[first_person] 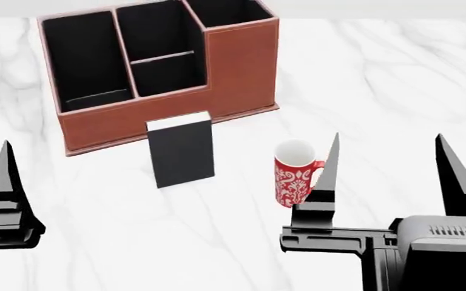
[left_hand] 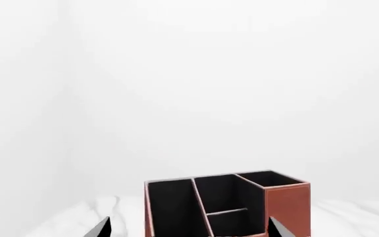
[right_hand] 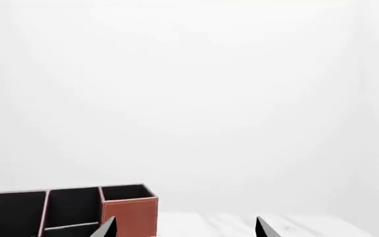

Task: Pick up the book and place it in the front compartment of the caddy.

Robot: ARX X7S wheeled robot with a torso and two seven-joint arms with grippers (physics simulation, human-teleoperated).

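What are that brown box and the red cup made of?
The caddy looks like reddish-brown leather or an imitation, with pale stitched rims and a matt black lining. The mug looks like glazed ceramic: red with a white pattern and a white inside.

The right gripper stood open, its two black pointed fingers upright and well apart, mounted on a black wrist block low in the head view, near the caddy's right side but clear of it. The left gripper showed two dark fingertips spread wide in its wrist view; in the head view only one of its fingers appeared, well apart from the caddy.
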